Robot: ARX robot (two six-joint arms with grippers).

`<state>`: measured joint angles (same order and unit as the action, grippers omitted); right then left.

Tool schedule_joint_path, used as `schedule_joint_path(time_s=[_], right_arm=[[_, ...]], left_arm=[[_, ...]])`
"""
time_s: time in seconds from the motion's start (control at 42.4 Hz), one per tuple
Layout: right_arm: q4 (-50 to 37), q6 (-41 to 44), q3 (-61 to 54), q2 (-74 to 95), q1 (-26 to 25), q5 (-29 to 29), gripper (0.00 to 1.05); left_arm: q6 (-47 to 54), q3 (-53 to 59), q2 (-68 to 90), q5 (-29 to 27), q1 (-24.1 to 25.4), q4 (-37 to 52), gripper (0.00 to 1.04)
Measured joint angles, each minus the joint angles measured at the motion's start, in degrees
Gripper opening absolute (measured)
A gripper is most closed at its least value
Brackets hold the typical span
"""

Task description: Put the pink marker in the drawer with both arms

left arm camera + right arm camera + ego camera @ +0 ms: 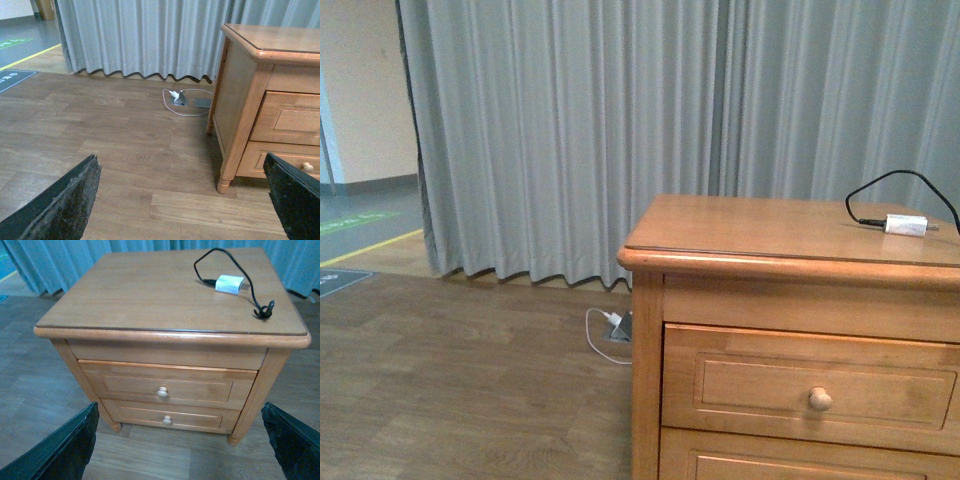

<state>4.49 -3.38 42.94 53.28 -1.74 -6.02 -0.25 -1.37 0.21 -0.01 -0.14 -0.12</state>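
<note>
Pink marker nowhere visible in any view. Drawer [167,385], uppermost of the cabinet [790,240], appears slightly ajar in the right wrist view, its upper edge proud of the frame; round wooden knob [162,392] at the centre of the recessed panel. In the front view, same drawer [810,385] at about 4 o'clock of the frame, knob [820,399] facing the camera. Second drawer [170,416] directly beneath, with its own knob. On the cabinet top, toward 1 o'clock in the right wrist view, white adapter [229,284] lying flat with black cable [250,285] looping round it. Left tool [185,200] spread wide, empty, fingers [65,200] over bare wood floor [100,130], cabinet off at 3 o'clock. Right tool [185,440] likewise spread wide, empty, fingers [65,445] flanking the cabinet front. Grey curtain [620,130] behind; white plug and cord [176,95] on the floor beside the cabinet.
</note>
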Motion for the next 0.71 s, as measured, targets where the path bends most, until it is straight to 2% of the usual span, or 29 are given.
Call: schedule_joint_path(time_s=[0.165, 0.236, 0.331, 0.378, 0.449, 0.567, 0.661, 0.708], right_arm=[[-0.4, -0.3, 0.0, 0.1, 0.1, 0.7, 0.95], [-15.0, 1.6, -6.7, -2.3, 1.3, 5.6, 0.8], [-22.6, 2.3, -12.5, -5.4, 1.5, 5.9, 0.66], [-24.2, 2.6, -15.0, -6.8, 1.5, 6.0, 0.59], [-26.1, 2.9, -20.5, -9.2, 1.5, 6.0, 0.41], [-27.4, 3.0, -25.0, -11.9, 1.5, 6.0, 0.22], [-28.1, 3.1, -28.6, -14.9, 1.5, 6.0, 0.01], [-28.3, 3.2, -30.1, -16.3, 1.5, 6.0, 0.01]], left_arm=[[0.0, 0.0, 0.0, 0.0, 0.0, 0.0, 0.99], [0.0, 0.0, 0.0, 0.0, 0.0, 0.0, 0.99], [0.0, 0.0, 0.0, 0.0, 0.0, 0.0, 0.99], [0.0, 0.0, 0.0, 0.0, 0.0, 0.0, 0.99], [0.0, 0.0, 0.0, 0.0, 0.0, 0.0, 0.99], [0.0, 0.0, 0.0, 0.0, 0.0, 0.0, 0.99], [0.0, 0.0, 0.0, 0.0, 0.0, 0.0, 0.99], [0.0, 0.0, 0.0, 0.0, 0.0, 0.0, 0.99]])
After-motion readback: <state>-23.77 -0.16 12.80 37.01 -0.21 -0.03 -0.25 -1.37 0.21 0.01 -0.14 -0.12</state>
